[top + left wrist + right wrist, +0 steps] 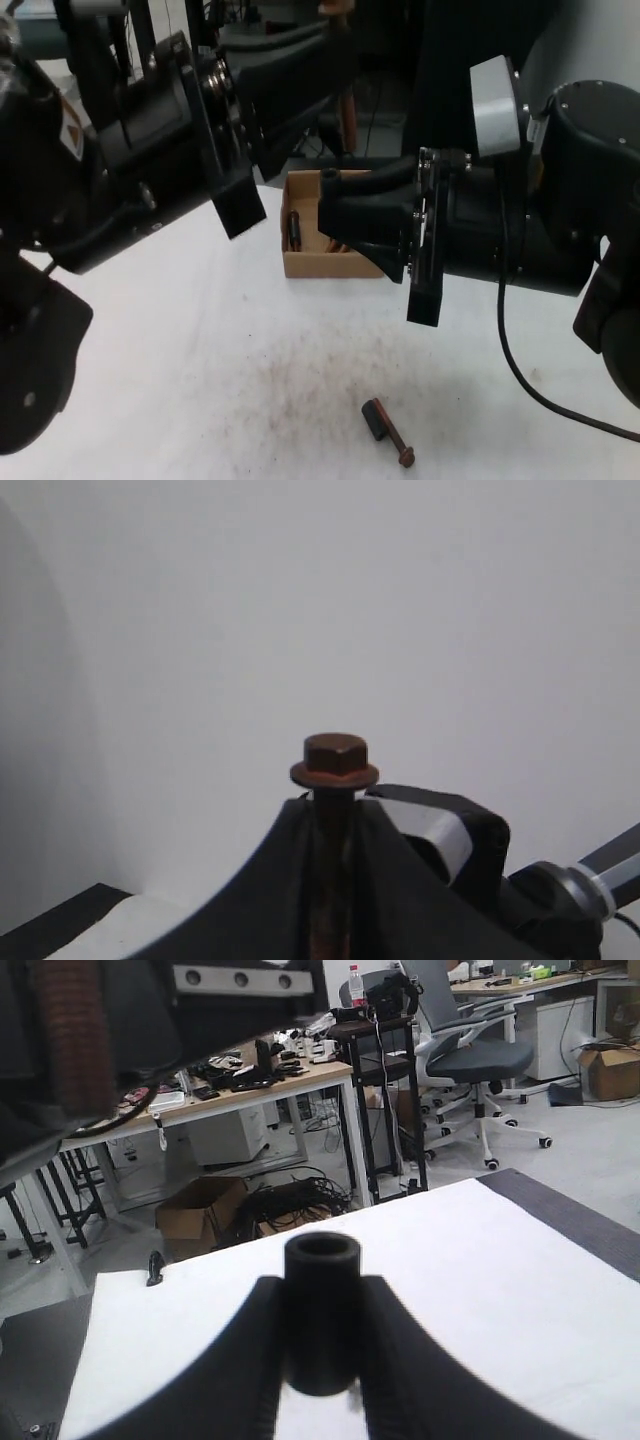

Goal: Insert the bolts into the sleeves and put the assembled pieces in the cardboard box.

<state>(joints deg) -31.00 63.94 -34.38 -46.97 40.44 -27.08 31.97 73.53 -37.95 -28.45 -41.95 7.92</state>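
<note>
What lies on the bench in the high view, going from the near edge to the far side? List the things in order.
bolt-and-sleeve piece → cardboard box

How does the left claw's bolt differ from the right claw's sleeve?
The bolt is rusty brown, the sleeve black. The bolt ends in a flanged hex head, the sleeve in an open hole. Both stick out of shut claws, left claw and right claw.
</note>
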